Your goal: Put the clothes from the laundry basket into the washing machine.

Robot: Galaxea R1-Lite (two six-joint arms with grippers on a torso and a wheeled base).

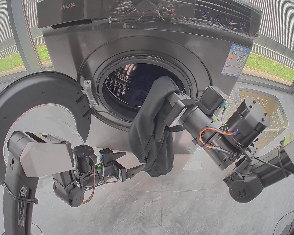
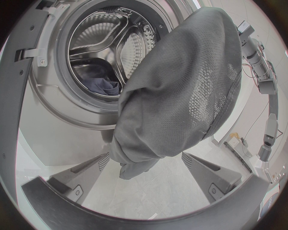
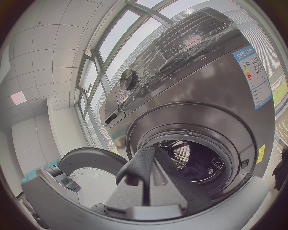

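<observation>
Now my right gripper (image 3: 147,188) is clenched on the grey garment (image 1: 149,129) at the washing machine (image 1: 202,57) mouth, centre frame, to feed it into the drum (image 1: 122,85), while my left gripper (image 1: 131,163) sits released beneath its drooping end.

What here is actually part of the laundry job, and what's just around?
Job: grey garment, gripped by the right tool; dark clothes in the drum; washing machine, door open; laundry basket; left tool, open by the garment's lower end.
Just around: energy label; plastic wrap; windows.
</observation>
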